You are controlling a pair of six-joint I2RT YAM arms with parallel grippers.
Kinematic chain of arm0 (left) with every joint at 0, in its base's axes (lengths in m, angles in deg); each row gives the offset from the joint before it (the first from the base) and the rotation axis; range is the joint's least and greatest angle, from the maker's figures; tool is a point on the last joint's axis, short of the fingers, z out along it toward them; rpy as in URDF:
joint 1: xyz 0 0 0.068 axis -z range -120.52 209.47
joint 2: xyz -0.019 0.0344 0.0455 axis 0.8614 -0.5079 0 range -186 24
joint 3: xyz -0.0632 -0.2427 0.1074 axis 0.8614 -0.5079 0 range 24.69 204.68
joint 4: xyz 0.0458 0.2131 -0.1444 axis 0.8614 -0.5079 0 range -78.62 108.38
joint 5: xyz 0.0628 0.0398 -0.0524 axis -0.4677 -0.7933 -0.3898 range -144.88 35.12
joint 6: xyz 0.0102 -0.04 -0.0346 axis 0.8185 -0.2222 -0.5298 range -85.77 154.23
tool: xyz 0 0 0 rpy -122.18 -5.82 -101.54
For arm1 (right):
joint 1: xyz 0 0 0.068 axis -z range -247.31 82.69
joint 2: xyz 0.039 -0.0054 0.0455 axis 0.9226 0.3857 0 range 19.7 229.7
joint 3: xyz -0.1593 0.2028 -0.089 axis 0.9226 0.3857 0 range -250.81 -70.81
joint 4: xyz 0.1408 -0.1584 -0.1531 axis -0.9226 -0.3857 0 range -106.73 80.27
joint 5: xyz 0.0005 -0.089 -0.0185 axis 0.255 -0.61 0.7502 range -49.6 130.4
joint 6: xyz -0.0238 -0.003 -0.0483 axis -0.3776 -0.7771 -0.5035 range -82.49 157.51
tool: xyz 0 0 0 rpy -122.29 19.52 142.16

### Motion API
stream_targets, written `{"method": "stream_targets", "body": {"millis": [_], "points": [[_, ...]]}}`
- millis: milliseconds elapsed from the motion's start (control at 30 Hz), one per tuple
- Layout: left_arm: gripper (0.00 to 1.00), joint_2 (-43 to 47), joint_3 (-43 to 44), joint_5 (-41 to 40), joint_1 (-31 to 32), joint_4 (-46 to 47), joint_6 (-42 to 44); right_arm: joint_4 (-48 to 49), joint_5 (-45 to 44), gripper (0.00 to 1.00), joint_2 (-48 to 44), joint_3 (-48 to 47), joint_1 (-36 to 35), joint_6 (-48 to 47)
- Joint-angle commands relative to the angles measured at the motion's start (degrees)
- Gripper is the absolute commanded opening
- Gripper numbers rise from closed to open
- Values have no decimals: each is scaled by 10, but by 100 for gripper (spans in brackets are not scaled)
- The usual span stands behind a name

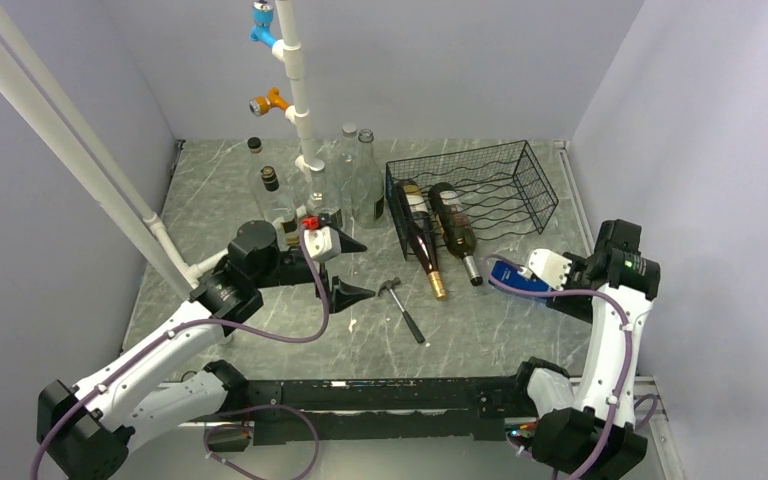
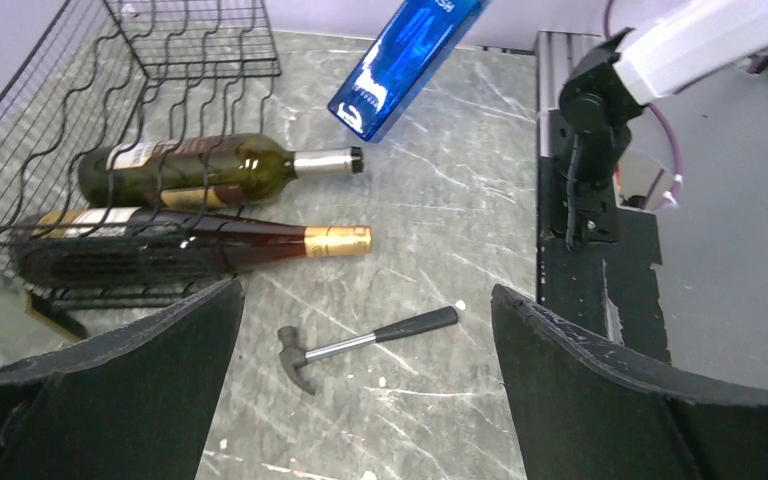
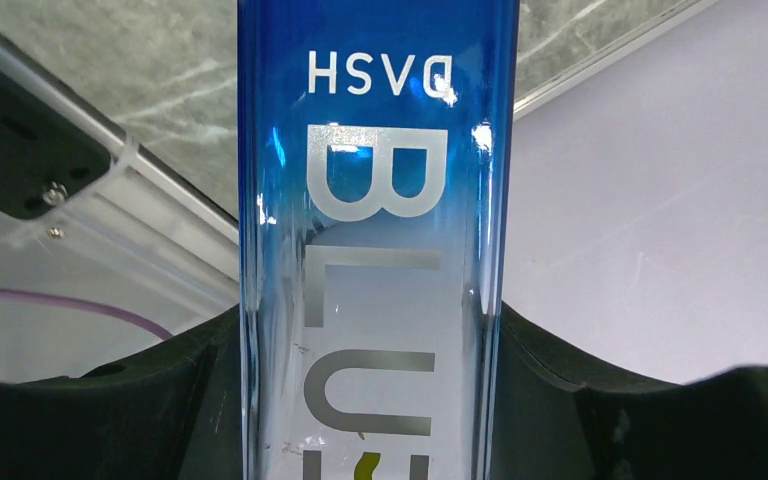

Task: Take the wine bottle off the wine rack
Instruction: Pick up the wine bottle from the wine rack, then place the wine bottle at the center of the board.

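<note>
The black wire wine rack (image 1: 500,185) stands at the back right and also shows in the left wrist view (image 2: 80,100). Two wine bottles lie in its left end with necks sticking out toward me: a dark one with a gold cap (image 1: 422,240) (image 2: 160,245) and a green one with a silver cap (image 1: 457,232) (image 2: 210,165). My right gripper (image 1: 530,272) (image 3: 375,330) is shut on a blue square bottle (image 1: 512,276) (image 3: 375,250) (image 2: 400,60), held above the table right of the rack's front. My left gripper (image 1: 358,268) (image 2: 365,295) is open and empty, left of the bottle necks.
A small hammer (image 1: 402,308) (image 2: 360,342) lies on the marble table between the arms. Clear glass bottles (image 1: 355,175) and dark-capped bottles (image 1: 272,200) stand at the back left beside a white pipe post (image 1: 295,90). A black rail (image 1: 380,395) runs along the near edge.
</note>
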Motion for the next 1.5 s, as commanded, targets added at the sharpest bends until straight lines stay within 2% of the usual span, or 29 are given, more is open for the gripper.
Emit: {"method": "stream_targets", "body": {"millis": [0,233,567,767,933,1133,1300,1467], "points": [[100,-9,-9,47,15,50,19,-21,13,0,-22,-58,2,-114],[100,-56,-14,95,18,109,-43,-61,16,0,-33,-61,0,-235],[100,-155,6,119,23,235,-237,-64,92,0,-60,-50,-8,-418],[100,-232,65,74,65,248,-250,-59,162,0,-73,-45,-17,-508],[100,-365,150,68,112,316,-266,-76,189,0,-73,-46,-29,-560],[100,-501,265,77,139,318,-264,-92,195,0,-76,-42,-49,-570],[99,-581,347,126,148,289,-250,-104,235,0,-82,-34,-55,-573],[100,-626,388,187,159,292,-270,-103,261,0,-90,-19,-58,-580]]}}
